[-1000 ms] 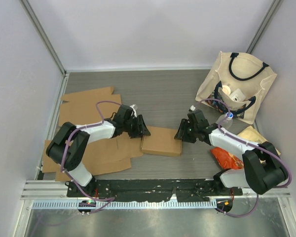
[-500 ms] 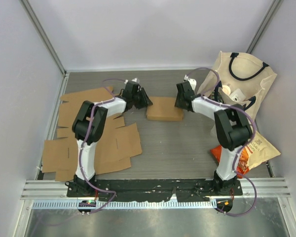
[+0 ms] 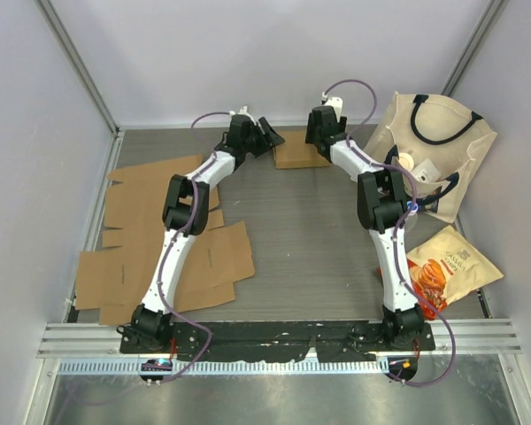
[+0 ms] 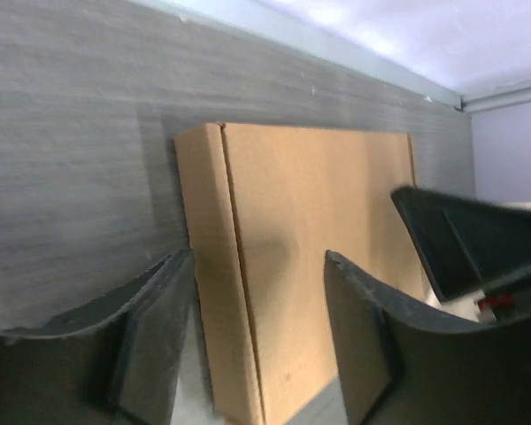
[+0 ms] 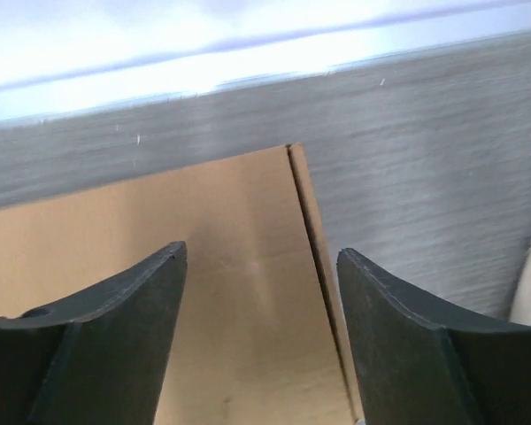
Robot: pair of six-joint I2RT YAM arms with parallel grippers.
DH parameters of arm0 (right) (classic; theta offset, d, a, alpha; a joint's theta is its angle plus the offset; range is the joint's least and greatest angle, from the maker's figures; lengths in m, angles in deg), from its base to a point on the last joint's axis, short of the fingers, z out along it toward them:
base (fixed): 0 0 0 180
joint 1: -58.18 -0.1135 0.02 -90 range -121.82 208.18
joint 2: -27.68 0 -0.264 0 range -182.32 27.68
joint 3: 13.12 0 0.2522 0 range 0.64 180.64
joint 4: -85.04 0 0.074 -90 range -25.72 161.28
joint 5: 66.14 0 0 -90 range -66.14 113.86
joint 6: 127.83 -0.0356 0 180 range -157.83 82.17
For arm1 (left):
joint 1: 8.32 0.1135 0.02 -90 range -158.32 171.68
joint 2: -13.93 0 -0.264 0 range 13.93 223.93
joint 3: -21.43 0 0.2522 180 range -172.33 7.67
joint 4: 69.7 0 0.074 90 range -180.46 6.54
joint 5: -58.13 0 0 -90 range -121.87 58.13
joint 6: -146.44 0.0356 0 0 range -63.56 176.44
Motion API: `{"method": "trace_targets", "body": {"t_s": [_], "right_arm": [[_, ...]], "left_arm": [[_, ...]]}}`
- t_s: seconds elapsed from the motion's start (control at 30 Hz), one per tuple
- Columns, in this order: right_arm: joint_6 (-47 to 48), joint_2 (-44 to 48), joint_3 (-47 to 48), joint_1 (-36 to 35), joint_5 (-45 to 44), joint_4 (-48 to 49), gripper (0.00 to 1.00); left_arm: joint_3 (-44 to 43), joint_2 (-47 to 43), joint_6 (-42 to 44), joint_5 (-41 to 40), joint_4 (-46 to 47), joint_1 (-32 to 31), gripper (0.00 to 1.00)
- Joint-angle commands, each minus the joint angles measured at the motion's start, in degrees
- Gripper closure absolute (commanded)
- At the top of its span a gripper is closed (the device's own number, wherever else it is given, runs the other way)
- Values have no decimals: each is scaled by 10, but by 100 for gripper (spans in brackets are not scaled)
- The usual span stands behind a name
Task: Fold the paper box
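Cardboard box (image 3: pixel 299 152) separates left gripper (image 4: pixel 257 261), right gripper (image 5: pixel 261 252), both splayed; bag (image 3: pixel 449 266) print seemingly blurred.

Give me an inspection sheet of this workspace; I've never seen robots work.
Surface: grey table.
Job's things: folded cardboard box flat at the far edge; flat cardboard sheets on the left.
Clutter: cloth tote bag far right; orange snack bag near right.
Grippers: left gripper and right gripper both open, one at each end of the box.
Cables: purple cables, one looping at each gripper.
Surroundings: pale walls on three sides.
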Motion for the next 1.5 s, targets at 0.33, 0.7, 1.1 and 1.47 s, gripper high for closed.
{"method": "trace_targets", "body": {"t_s": [0.33,0.7,1.1,1.47], "right_arm": [[-127,474,-368,-219,21,-181,22],[-305,454,-713,-404,240,325,33],[-225,427,-680,-398,369,276,99],[78,561,-577,-178,681,-142,99]], "left_arm": [[482,-688,175,-66,-230,70,19],[823,-1180,260,195,-380,68,27],[712,-1004,364,238,-295,54,28],[381,-588,791,374,-513,-54,18]]}}
